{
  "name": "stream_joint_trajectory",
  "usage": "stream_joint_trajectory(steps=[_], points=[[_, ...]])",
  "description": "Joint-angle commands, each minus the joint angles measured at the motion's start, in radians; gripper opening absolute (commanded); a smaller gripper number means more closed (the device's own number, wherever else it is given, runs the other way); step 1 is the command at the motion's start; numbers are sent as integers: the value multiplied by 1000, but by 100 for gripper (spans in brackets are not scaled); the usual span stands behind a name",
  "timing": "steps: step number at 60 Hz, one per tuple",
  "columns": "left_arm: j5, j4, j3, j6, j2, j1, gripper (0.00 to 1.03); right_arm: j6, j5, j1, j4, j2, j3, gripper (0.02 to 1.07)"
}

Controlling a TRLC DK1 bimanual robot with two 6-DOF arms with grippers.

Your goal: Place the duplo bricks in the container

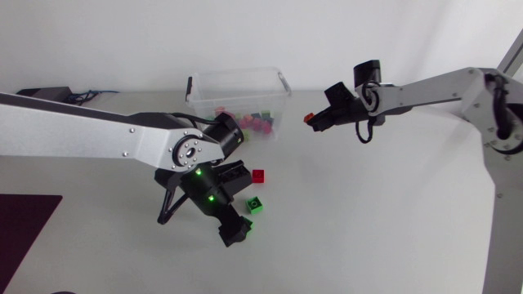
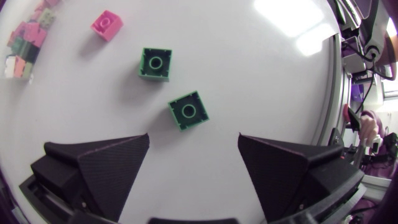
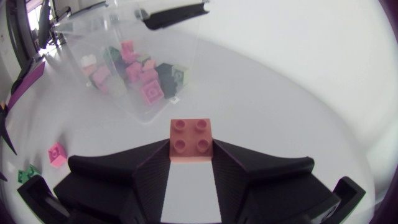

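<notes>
The clear container (image 1: 237,88) stands at the back of the table with several bricks inside. My right gripper (image 1: 316,122) hovers to its right, shut on a red four-stud brick (image 1: 309,119). In the right wrist view that brick (image 3: 191,140) sits clamped between the fingers of the gripper (image 3: 191,158), with the container (image 3: 134,37) just ahead. My left gripper (image 2: 193,152) stands open above two green bricks (image 2: 188,110) (image 2: 155,63), and a pink brick (image 2: 106,25) lies further ahead. From above, the left gripper (image 1: 233,222) is beside one green brick (image 1: 256,204) and a red-pink brick (image 1: 259,175).
A dark mat (image 1: 24,224) lies at the table's front left corner. The container's black handle (image 3: 171,14) shows near its rim. The left arm's links (image 1: 122,143) cross the table's left half.
</notes>
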Motion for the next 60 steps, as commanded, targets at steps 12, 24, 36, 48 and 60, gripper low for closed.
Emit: stream_joint_trajectory(steps=[12,24,36,48,60], points=[[7,-30,20,-83,26,-33,97,59,-36,-30,82,-249,-266,29],[-47,-56,89,-123,87,-42,96,96,-48,-33,104,-429,-407,29],[-87,-72,156,-174,158,-56,91,127,-77,-40,107,-573,-507,29],[-89,-88,192,-206,198,-53,89,142,-99,-56,107,-650,-554,29],[-125,-99,212,-221,227,-59,84,158,-108,-60,99,-688,-568,29]])
